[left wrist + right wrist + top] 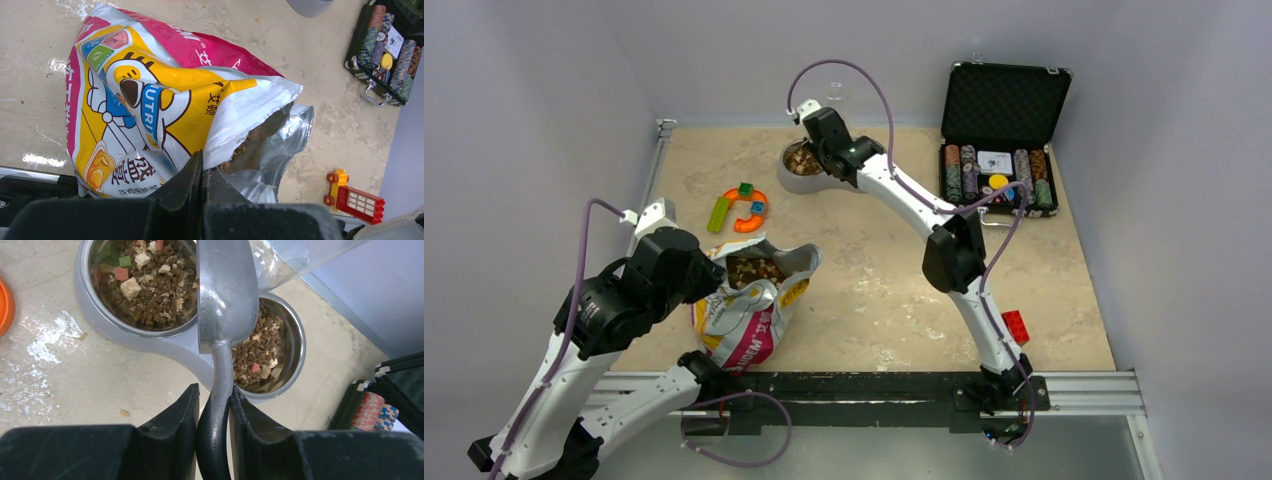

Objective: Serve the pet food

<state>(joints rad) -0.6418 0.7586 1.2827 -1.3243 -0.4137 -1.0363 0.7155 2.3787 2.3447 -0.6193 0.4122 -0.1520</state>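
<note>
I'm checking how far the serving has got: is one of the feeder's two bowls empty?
No, in the right wrist view the left-hand bowl and the right-hand bowl both hold pet food.

"UTRI" on the foil bag [150,95]

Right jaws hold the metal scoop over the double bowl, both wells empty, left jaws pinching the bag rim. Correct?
No: the wells aren't empty. The right wrist view shows pet food in both wells of the double bowl. Rest stands: right jaws clamp the scoop over it, left jaws pinch the bag rim.
</note>
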